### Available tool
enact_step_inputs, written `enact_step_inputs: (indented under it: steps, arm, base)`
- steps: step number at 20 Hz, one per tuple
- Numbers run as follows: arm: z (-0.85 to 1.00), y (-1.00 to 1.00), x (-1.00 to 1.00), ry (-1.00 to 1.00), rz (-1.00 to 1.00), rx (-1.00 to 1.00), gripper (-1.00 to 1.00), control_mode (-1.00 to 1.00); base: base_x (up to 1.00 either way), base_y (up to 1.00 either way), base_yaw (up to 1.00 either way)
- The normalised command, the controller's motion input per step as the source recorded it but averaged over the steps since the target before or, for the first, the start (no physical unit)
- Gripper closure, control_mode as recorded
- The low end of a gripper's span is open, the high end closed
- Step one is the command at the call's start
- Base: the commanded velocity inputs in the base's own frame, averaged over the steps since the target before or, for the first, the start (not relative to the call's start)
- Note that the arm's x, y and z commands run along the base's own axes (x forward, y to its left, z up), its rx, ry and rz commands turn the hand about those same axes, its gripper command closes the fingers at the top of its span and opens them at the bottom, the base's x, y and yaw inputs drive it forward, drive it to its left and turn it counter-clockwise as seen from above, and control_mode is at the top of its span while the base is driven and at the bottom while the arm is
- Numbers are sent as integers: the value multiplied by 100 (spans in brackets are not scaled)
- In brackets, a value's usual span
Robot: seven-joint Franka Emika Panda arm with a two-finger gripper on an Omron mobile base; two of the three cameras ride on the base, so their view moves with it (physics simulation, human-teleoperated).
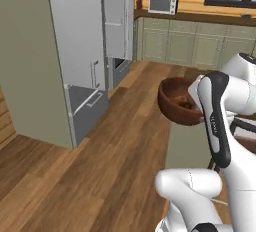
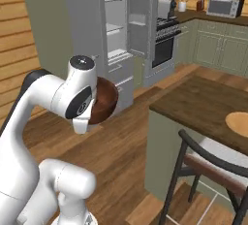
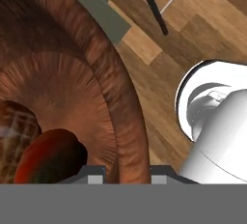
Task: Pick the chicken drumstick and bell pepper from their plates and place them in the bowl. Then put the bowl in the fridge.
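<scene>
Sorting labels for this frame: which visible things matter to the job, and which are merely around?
Job: deep reddish-brown wooden bowl on the gripper, red bell pepper and brown drumstick inside, open light-grey fridge.
Around: tan wooden plate, silver microwave, dark chair.

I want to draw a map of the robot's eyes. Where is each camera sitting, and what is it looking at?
Left base view: behind the arm's left, facing the fridge; white arm lower right holds up the bowl.
Right base view: behind its right, facing the open fridge; arm lower left, counter with a tan plate.
Hand view: on the hand, looking into the bowl at the bell pepper; finger tips straddle its rim.
Both base views share bowl and fridge.
</scene>
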Motion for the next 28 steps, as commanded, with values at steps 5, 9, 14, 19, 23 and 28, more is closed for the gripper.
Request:
enact_step_inputs:
  steps: [5,9,14,19,23,28]
  arm:
    - [0,0,0,0,0,0,100,100]
    - [0,0,0,0,0,0,100,100]
    - [0,0,0,0,0,0,100,100]
    - [0,0,0,0,0,0,100,100]
    - [0,0,0,0,0,0,100,100]
    - [0,0,0,0,0,0,100,100]
  base:
    - [97,21,9]
    - [100,28,-11]
    - [100,54,-34]
    - [82,0,-46]
    - [93,30,-49]
    - [100,45,-38]
